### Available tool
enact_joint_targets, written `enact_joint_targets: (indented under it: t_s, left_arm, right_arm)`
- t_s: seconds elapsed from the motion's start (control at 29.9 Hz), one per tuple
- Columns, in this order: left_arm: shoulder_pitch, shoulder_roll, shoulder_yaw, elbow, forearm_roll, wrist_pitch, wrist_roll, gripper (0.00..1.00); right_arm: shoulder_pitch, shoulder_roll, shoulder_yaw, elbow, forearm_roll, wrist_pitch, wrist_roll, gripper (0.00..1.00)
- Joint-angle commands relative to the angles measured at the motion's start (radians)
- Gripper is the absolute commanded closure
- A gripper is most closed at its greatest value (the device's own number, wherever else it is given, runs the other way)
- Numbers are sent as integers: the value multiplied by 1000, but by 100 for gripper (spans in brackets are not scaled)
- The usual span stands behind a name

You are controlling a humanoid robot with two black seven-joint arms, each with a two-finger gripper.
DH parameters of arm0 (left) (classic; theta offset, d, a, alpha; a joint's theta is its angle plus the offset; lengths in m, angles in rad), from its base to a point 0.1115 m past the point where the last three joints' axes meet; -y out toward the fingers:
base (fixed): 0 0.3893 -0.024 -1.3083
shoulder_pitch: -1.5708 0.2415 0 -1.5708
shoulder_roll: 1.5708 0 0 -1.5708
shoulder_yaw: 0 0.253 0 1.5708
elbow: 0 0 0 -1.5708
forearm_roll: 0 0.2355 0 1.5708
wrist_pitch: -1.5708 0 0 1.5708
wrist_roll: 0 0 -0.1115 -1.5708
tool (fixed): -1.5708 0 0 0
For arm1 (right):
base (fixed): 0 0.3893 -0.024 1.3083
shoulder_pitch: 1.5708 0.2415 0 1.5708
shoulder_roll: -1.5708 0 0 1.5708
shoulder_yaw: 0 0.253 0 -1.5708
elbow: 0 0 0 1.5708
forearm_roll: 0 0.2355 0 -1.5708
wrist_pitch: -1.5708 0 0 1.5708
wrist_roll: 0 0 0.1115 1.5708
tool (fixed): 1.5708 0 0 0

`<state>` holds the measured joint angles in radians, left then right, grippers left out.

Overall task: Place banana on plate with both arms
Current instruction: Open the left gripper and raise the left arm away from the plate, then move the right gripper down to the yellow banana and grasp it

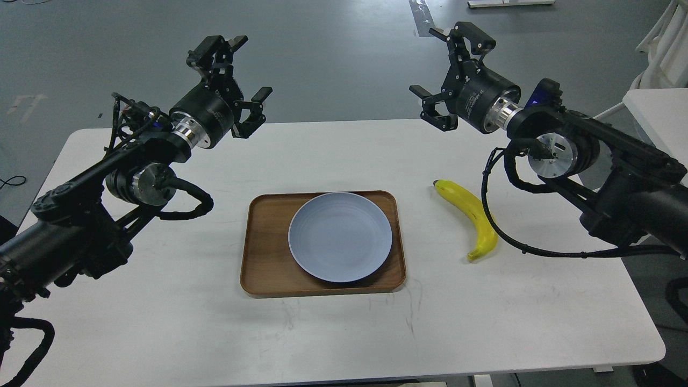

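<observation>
A yellow banana [473, 217] with a dark stem tip lies on the white table, right of the tray. A pale blue-grey plate [340, 237] rests empty on a brown wooden tray [263, 252] at the table's middle. My left gripper [236, 70] is open and empty, raised over the table's far left part. My right gripper [443, 67] is open and empty, raised over the far edge, well above and behind the banana. A black cable of the right arm loops in front of the banana's right side.
The white table [161, 322] reaches from the far edge near both grippers to the front edge at the bottom. A second white table corner [658, 110] stands at the far right. Grey floor lies beyond.
</observation>
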<state>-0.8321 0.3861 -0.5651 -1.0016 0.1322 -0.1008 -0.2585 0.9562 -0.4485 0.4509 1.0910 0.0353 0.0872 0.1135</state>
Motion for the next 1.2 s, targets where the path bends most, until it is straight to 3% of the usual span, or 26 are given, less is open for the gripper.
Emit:
enact_joint_targets:
  t_s: [0.0,0.5,0.6,0.67,0.97,1.17]
  left_arm:
    - [13,5,-22,0,0,-7,2,2]
    - [27,13,-39,0,-29,-50,25,2]
    - [28,17,-39,-2,-29,-53,25,2]
    - [28,25,-38,-2,-29,-53,24,2]
    - [30,23,-26,-2,-28,-51,25,2]
    - [42,22,-24,-2,-28,-48,24,2]
  right_arm:
    - [-8,-4,0,10,0,-1,0,0]
    - [-48,-76,-5,46,-77,-4,3,1]
    - [-50,-143,-11,64,-372,-23,15,3]
    - [-53,-188,-40,79,-567,-88,23,3]
    - [-65,-288,-214,67,-996,-175,35,3]
    - [-79,-286,-351,10,-1072,-233,34,4]
